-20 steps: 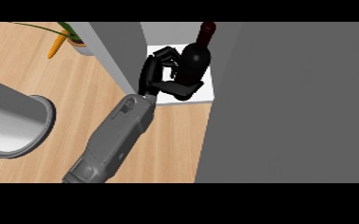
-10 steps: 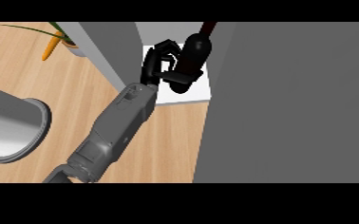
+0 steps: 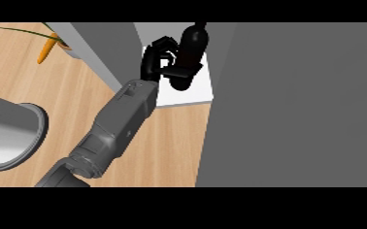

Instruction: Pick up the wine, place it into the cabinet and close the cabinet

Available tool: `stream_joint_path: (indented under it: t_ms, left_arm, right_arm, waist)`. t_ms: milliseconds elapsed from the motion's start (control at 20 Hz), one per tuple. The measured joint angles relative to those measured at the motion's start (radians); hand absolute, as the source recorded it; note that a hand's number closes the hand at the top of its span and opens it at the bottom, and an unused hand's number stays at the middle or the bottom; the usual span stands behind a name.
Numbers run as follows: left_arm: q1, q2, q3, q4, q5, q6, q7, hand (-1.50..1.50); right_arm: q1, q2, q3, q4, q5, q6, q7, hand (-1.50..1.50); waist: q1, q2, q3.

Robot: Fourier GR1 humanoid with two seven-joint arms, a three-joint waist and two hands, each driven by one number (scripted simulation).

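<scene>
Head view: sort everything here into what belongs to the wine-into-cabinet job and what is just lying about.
Part of the job:
wine bottle
cabinet, with its door
hand curled round the wine bottle

Just lying about:
carrot
grey round thing at the left edge
wooden floor

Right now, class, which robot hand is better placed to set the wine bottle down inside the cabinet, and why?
Left. The left robot hand is curled round the wine bottle and holds it above the cabinet's white shelf. The right robot hand is not in view.
</scene>
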Motion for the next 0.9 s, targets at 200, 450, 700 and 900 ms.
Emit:
stream_joint_path:
  t_ms: [200, 450, 700, 900]
  left_arm:
    - [-0.026, 0.008, 0.023, 0.049, 0.001, 0.009, -0.033, 1.5]
    - [-0.062, 0.021, 0.026, 0.101, -0.015, 0.039, -0.059, -1.5]
    - [-0.087, 0.051, 0.021, 0.145, -0.037, 0.07, -0.081, -1.5]
    - [-0.105, 0.054, 0.017, 0.171, -0.052, 0.106, -0.092, -1.5]
  right_arm:
    - [0.013, 0.001, -0.001, 0.003, -0.004, 0.013, -0.019, -1.5]
    - [0.012, 0.002, -0.004, 0.005, -0.008, 0.032, -0.034, -1.5]
    - [0.027, 0.002, -0.001, 0.007, -0.012, 0.046, -0.054, -1.5]
    - [0.03, 0.002, -0.003, 0.008, -0.014, 0.057, -0.065, -1.5]
  waist:
    - [-0.004, 0.004, 0.0]
    - [-0.014, 0.011, 0.0]
    - [-0.022, 0.014, -0.001]
    - [-0.023, 0.014, 0.0]
